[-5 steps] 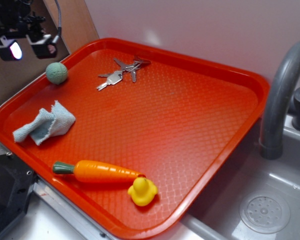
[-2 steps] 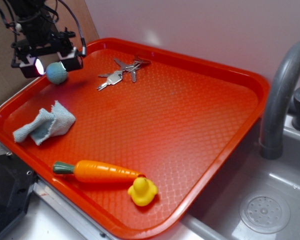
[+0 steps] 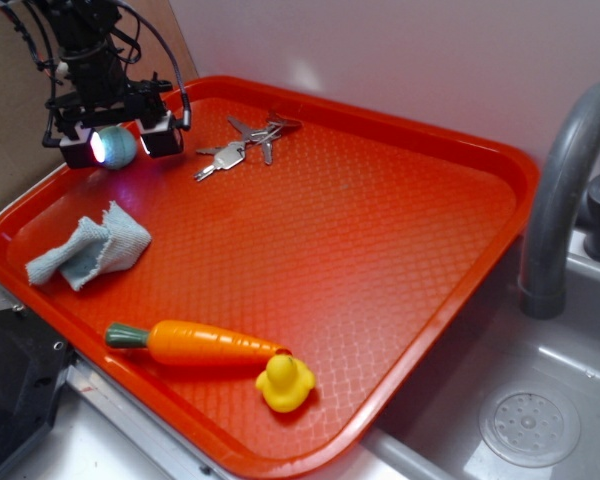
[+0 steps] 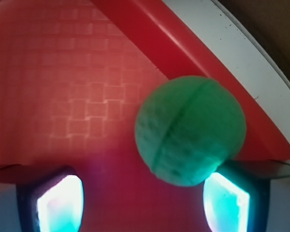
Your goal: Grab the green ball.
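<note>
The gripper (image 3: pixel 117 148) stood wide open, holding nothing, its two lit fingers (image 4: pixel 58 203) straddling the green ball (image 3: pixel 113 147). The ball lay between them, nearer one finger, on the orange tray (image 3: pixel 380 250).

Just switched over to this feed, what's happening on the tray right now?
The WidowX's hand is down at the far left corner of the red tray, its open fingers straddling the green ball. In the wrist view the ball sits off-centre, close to the right pad, not yet squeezed. The keys, cloth, carrot and yellow duck lie apart from it.
</note>
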Tool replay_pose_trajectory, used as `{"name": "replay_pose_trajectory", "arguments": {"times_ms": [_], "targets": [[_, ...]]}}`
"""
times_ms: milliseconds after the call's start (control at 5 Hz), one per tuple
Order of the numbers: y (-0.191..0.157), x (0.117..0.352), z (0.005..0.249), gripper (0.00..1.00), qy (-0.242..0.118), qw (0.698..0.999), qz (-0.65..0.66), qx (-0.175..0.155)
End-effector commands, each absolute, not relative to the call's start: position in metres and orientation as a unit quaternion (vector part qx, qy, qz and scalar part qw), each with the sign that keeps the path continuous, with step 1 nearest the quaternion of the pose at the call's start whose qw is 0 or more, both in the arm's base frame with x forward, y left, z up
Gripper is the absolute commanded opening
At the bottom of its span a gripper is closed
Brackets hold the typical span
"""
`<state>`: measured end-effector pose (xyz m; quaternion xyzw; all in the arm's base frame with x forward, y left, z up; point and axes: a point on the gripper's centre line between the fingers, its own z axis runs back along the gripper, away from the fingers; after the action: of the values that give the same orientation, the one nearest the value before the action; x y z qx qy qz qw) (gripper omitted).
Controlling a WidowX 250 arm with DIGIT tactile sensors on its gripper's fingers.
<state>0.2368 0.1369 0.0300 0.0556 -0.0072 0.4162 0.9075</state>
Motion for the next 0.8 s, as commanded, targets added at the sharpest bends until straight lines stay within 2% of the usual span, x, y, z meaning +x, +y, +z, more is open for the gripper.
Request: {"name": "replay_pose_trajectory", "arguments": {"times_ms": [0,400,600], "targets": [[0.164,0.26,0.039,1.0,-0.041,0.907,0.412,0.079],[0.179,0.255,0.044,1.0,-0.057,0.905,0.41,0.098],[0.202,0.25,0.042,1.0,-0.061,0.893,0.433,0.104]]}}
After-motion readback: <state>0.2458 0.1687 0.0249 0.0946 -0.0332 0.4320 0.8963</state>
